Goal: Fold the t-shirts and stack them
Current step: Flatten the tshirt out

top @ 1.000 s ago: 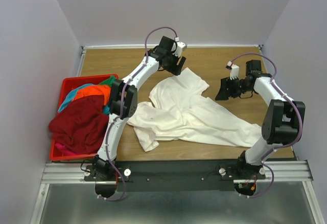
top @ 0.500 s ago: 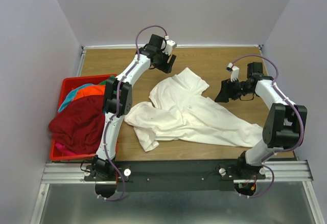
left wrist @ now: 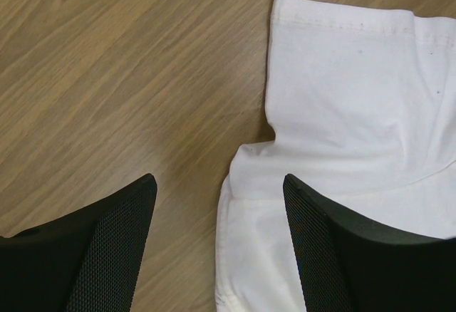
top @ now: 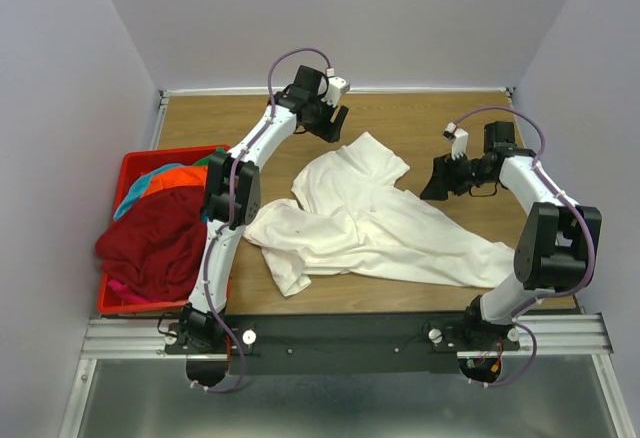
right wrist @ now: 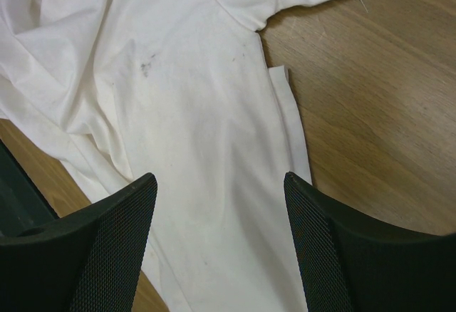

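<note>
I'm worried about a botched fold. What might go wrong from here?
1. The large white cotton t-shirt lies bunched in overlapping layers under the open right tool; a pinch may take several layers.
2. The open left tool hangs half over the bare wooden table, so it may catch only the hem.
3. The dark red shirt spills over the red plastic basket beside the left arm, which may snag it.

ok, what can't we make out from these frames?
- Top view: the dark red t-shirt covers the heap in the red basket; shirt count underneath unclear, and the left arm hides the basket's right wall.
- Left wrist view: white t-shirt cut off by right and bottom edges.
- Right wrist view: grey marks on it too faint to identify.
</note>
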